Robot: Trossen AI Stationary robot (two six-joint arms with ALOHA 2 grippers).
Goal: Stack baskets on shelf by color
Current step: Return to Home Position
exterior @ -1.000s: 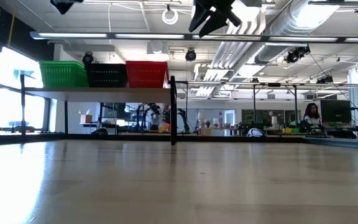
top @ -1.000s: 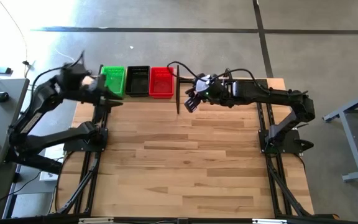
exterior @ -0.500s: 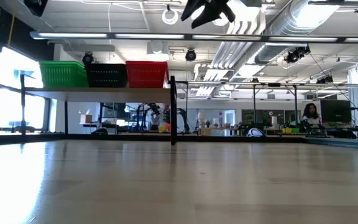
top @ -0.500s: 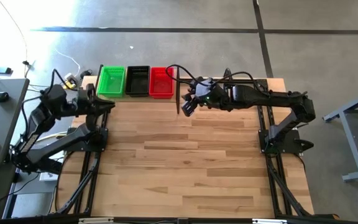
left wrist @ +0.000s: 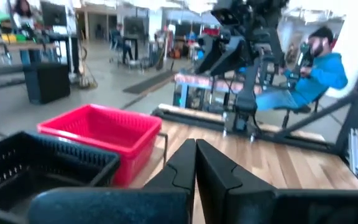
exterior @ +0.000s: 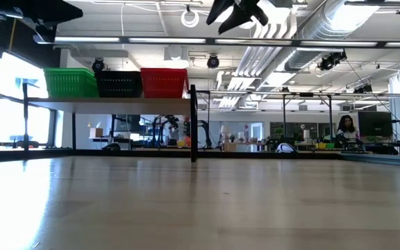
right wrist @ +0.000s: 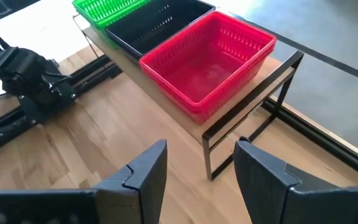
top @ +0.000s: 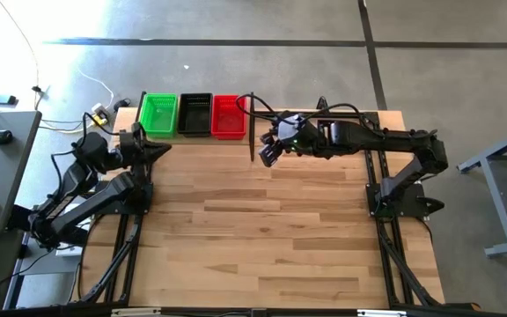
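Observation:
A green basket (top: 158, 115), a black basket (top: 194, 115) and a red basket (top: 228, 115) stand side by side on the shelf (exterior: 110, 102) at the table's far left. In the right wrist view the red basket (right wrist: 207, 62) shows nested rims, one inside another. My left gripper (top: 157, 150) is shut and empty, level, near the table's left edge, in front of the green basket. Its tips (left wrist: 196, 146) point past the red basket (left wrist: 101, 134). My right gripper (top: 269, 151) hangs open and empty to the right of the shelf, tilted down toward its end post (right wrist: 253, 118).
The shelf's black end post (top: 252, 128) stands between the red basket and my right gripper. The wooden tabletop (top: 262, 229) stretches toward the near edge. People sit at desks in the room behind (exterior: 346, 128).
My left gripper has stayed in front of the green basket and sunk, its arm folding in and the gripper tipping to level. My right gripper has stayed beside the shelf's end post.

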